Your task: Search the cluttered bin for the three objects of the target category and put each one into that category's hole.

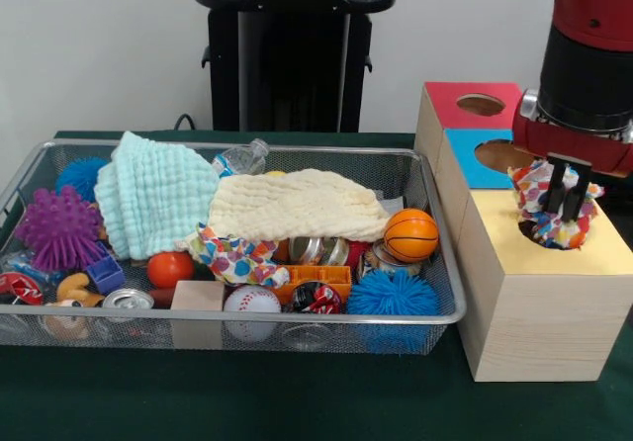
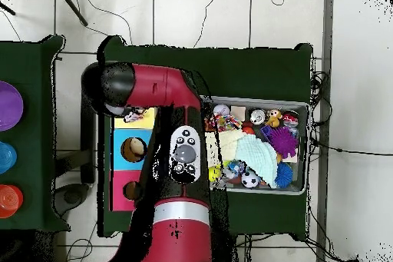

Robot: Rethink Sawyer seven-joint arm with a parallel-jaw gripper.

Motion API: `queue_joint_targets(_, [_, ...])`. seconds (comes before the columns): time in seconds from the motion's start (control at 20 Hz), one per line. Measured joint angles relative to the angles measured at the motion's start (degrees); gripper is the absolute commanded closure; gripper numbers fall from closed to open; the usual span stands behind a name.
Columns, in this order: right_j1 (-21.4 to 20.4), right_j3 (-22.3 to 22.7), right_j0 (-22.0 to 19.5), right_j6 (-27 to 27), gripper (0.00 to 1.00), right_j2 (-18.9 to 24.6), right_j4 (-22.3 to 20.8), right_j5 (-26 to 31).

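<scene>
My gripper (image 1: 565, 204) hangs over the yellow-topped end of the wooden box (image 1: 534, 332), shut on a colourful patterned cloth (image 1: 539, 189). The cloth's lower part sits in the yellow hole (image 1: 550, 233), the rest bunched around the fingers. In the overhead view the arm hides the gripper; only a bit of that cloth (image 2: 137, 114) shows over the yellow section. In the wire bin (image 1: 440, 273) lie a light teal cloth (image 1: 153, 194), a cream cloth (image 1: 297, 206) and another patterned cloth (image 1: 232, 258), which is partly under the cream one.
The box also has a blue hole (image 1: 499, 154) and a red hole (image 1: 482, 105) behind the yellow one. The bin holds a basketball (image 1: 410, 234), a baseball (image 1: 251, 303), spiky balls (image 1: 57, 228), cans (image 1: 129, 301), a wooden block (image 1: 198, 298) and a bottle (image 1: 242, 157).
</scene>
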Motion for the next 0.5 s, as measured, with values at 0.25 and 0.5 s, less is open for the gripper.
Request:
queue_joint_targets(0.25, [0.00,0.00,-0.42,0.00,1.00,-0.20,-0.05,-0.93])
queue_joint_targets(0.5, [0.01,0.02,-0.02,0.00,1.00,-0.56,-0.16,-3.02])
